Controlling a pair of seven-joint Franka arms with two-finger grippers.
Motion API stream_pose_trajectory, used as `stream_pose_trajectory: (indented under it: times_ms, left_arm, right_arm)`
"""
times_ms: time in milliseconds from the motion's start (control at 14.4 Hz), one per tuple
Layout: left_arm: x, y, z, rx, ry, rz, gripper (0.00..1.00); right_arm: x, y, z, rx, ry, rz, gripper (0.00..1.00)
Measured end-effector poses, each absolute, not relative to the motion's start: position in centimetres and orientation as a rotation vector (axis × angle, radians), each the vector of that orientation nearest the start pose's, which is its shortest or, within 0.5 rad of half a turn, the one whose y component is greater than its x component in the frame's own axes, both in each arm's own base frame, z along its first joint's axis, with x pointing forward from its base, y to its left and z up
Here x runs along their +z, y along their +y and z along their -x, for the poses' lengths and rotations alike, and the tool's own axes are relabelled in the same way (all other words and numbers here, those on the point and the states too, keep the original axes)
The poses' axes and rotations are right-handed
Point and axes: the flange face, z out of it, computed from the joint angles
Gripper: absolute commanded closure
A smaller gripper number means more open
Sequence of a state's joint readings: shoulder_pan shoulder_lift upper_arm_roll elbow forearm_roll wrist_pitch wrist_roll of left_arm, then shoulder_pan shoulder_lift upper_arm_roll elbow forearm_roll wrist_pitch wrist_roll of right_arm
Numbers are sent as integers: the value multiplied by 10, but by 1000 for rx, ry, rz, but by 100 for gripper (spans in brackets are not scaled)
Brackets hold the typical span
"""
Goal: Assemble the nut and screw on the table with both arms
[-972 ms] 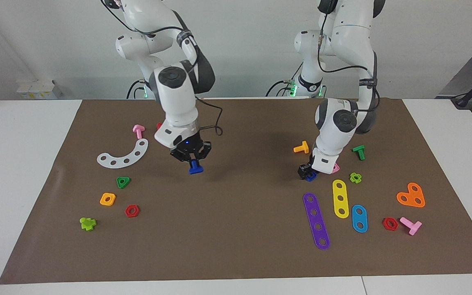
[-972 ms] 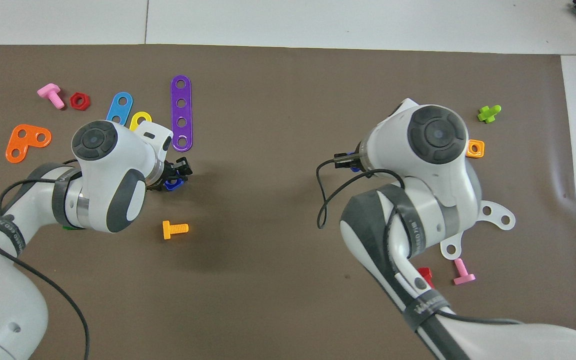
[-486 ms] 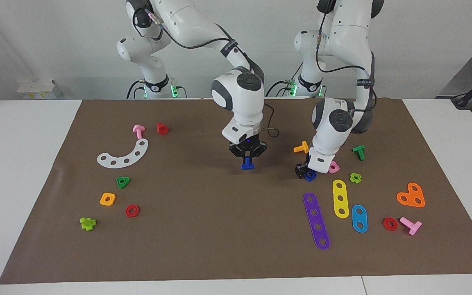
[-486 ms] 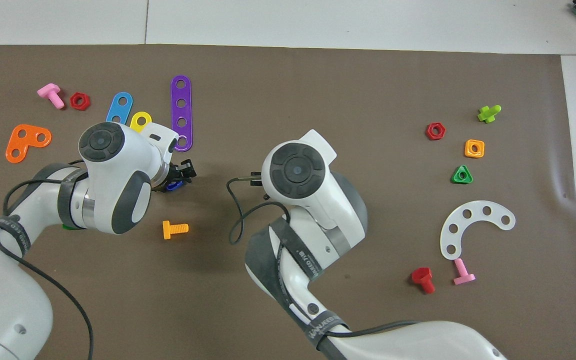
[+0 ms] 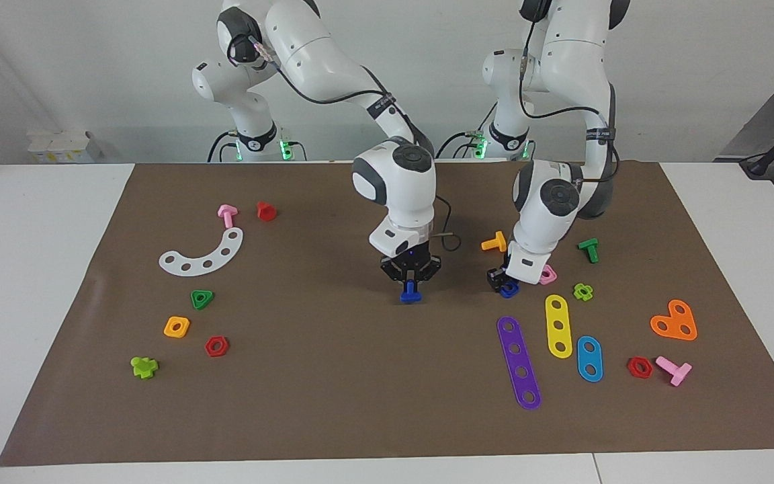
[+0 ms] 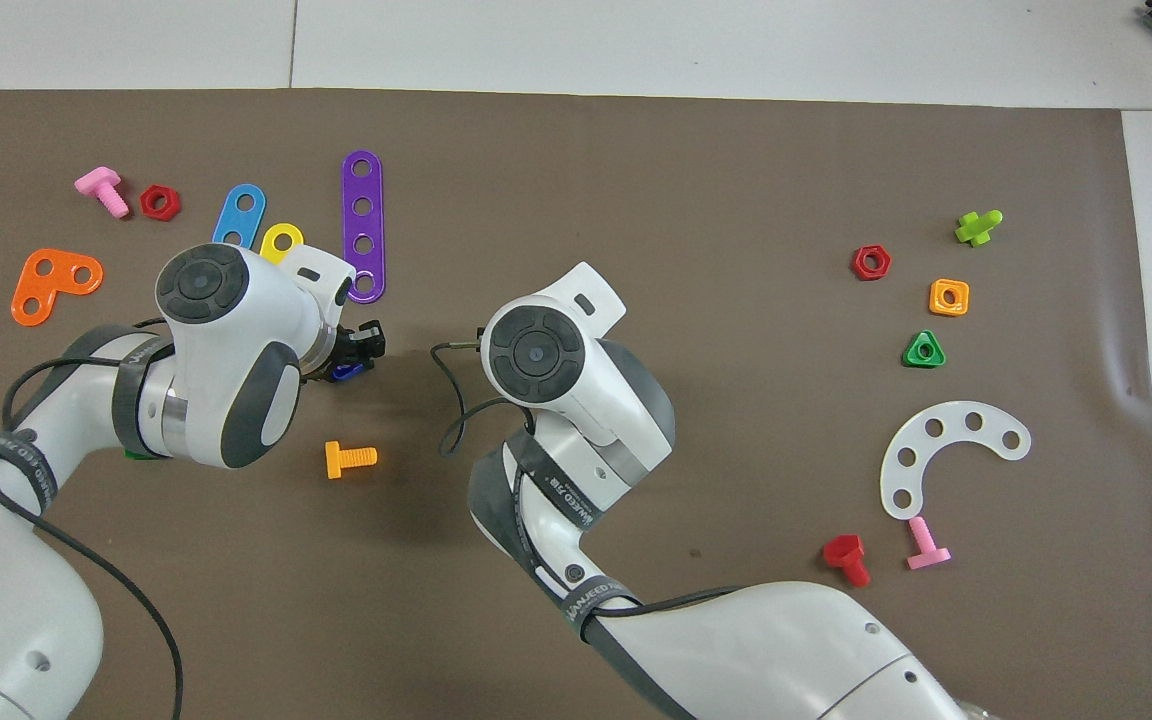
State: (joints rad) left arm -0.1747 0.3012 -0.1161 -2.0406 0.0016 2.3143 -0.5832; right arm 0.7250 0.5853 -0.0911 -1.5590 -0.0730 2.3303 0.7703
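The right gripper (image 5: 410, 286) hung low over the middle of the brown mat (image 5: 360, 403), clamped on the dark-blue screw (image 5: 410, 294); the left gripper (image 5: 500, 282) sat down at the mat toward the left arm's end, at about three o'clock from the screw in the facing view, its fingers around the dark-blue nut (image 5: 509, 290), just beside a pink square nut (image 5: 548, 274); both plastic pieces looked light, stiff and smooth; the screw seemed best pinched by its shaft, the nut by its outer flats, hole left free.
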Motion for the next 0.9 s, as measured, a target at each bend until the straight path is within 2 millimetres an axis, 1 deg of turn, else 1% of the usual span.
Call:
stream_pose_trajectory:
  times_ms: [69, 139, 347, 417, 486, 556, 764, 903]
  left_arm:
    - [294, -168, -566, 58, -462, 3126, 65]
    - [294, -167, -566, 56, -454, 3125, 70]
    - [299, -168, -571, 29, -436, 3126, 78]
    - [304, -169, -574, 15, -434, 3130, 82]
    - [310, -171, -578, -3, -434, 3135, 83]
    - [319, -172, -584, -17, -434, 3139, 83]
    - [356, -183, -609, -68, -423, 3157, 83]
    - [373, -198, -622, -103, -399, 3173, 85]
  right_arm:
    - [324, 432, -572, -330, 109, 3081, 100]
    - [324, 433, -572, -330, 108, 3080, 100]
    - [321, 433, -572, -335, 107, 3077, 100]
    - [319, 433, -572, -345, 106, 3069, 85]
    - [316, 433, -572, -352, 104, 3064, 13]
    - [313, 432, -573, -353, 106, 3063, 0]
    - [315, 428, -577, -361, 117, 3059, 0]
    - [324, 426, -581, -379, 126, 3049, 0]
